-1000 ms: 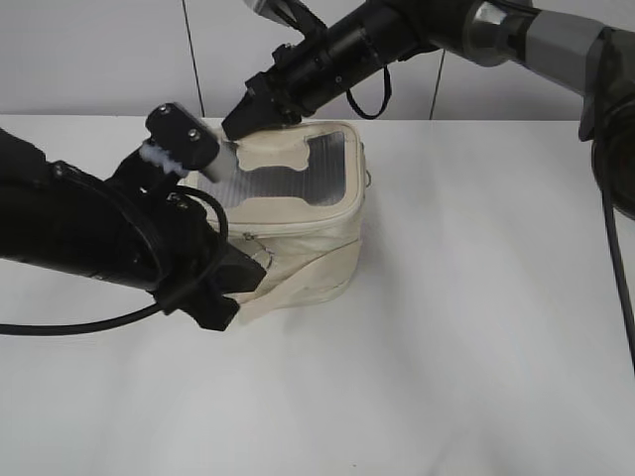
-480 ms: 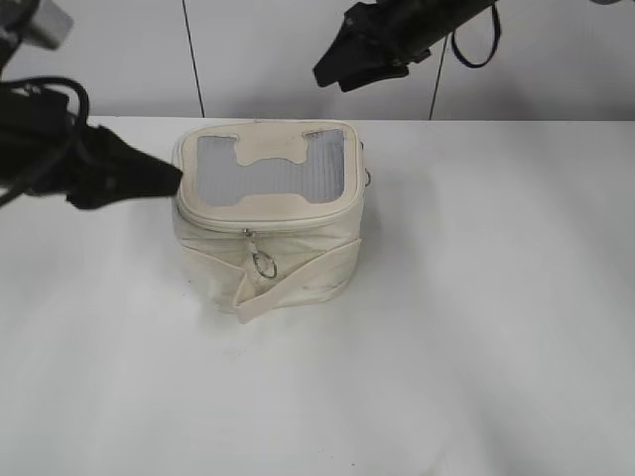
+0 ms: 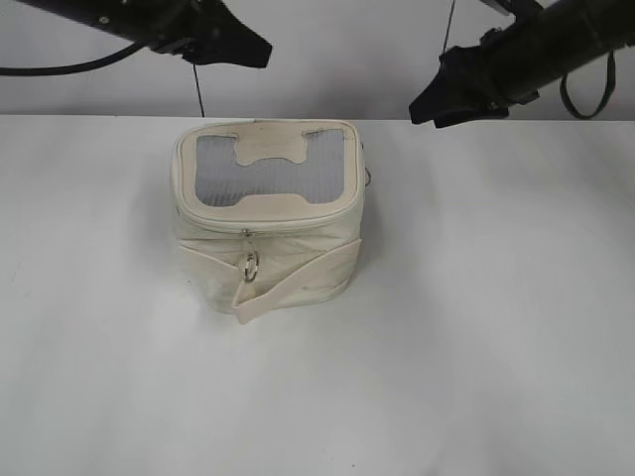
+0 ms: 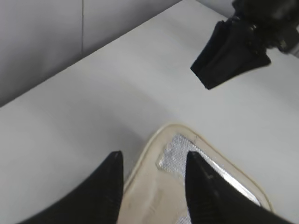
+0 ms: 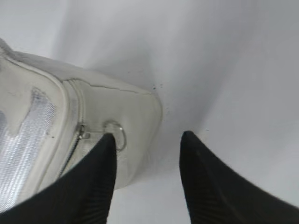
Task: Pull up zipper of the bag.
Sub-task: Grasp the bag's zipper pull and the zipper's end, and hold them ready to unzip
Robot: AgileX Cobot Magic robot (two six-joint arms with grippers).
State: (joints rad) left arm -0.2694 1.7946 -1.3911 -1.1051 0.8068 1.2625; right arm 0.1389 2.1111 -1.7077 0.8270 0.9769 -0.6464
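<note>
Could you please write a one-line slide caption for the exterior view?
Cream bag on the white table, lid shut, both grippers raised clear.

cream bag (image 3: 268, 213) with a grey, seemingly finely ribbed window (image 3: 270, 178), silver ring pull (image 3: 252, 266), white table (image 3: 476, 327).

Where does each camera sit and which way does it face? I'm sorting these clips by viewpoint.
Exterior view: in front of the table, raised, looking down at a slant at the bag; left gripper and right gripper hang above.
Left wrist view: above the bag's lid, looking down past its open fingers; the right gripper shows too.
Right wrist view: above the bag's side, looking down between its open fingers at a ring pull.
Shared: all three show the bag.
</note>
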